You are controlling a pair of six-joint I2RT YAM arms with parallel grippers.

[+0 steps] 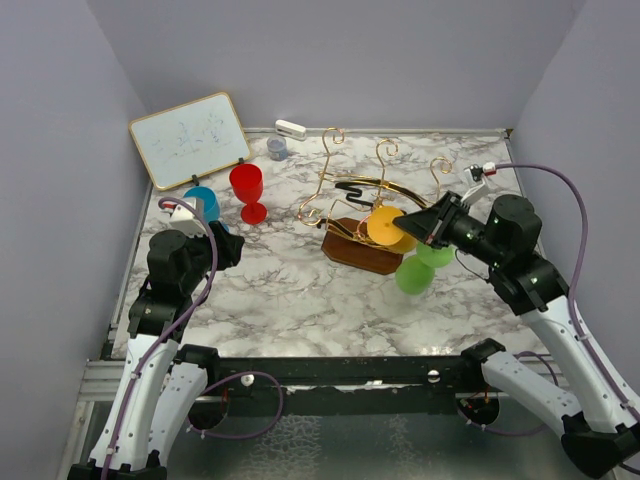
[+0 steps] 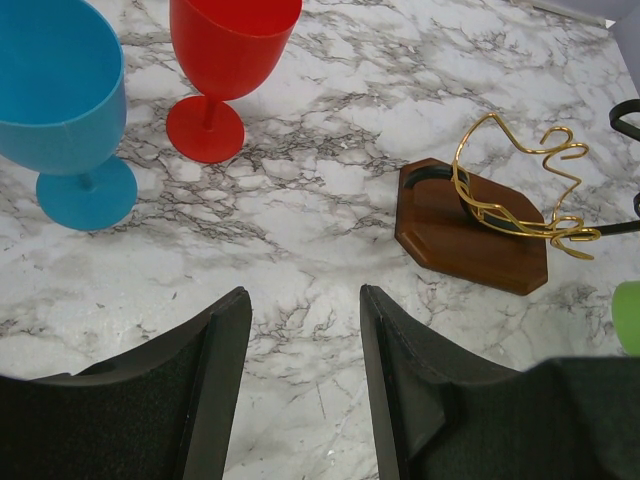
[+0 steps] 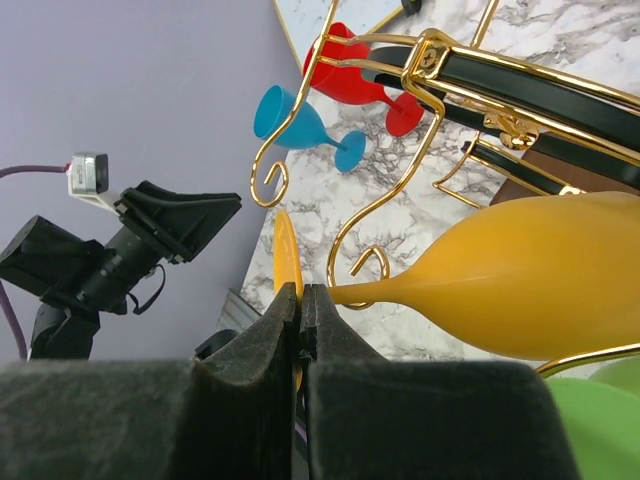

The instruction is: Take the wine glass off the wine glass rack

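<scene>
Over a marbled tabletop (image 1: 300, 300), the yellow wine glass (image 3: 540, 270) is pinched by its foot in the right gripper (image 3: 301, 295) for sliding off the gold wine glass rack (image 1: 358, 256) at centre, the left gripper (image 2: 305, 295) held spread and empty.

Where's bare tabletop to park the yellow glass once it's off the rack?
Best patch: bare marble tabletop between the left gripper, the red wine glass and the rack's wooden base, running to the near edge. Crowded: right of the wine glass rack, where a green wine glass sits beside the yellow wine glass in the right gripper.

high rear overview, two close wrist views, common rack (image 1: 360, 252)
</scene>
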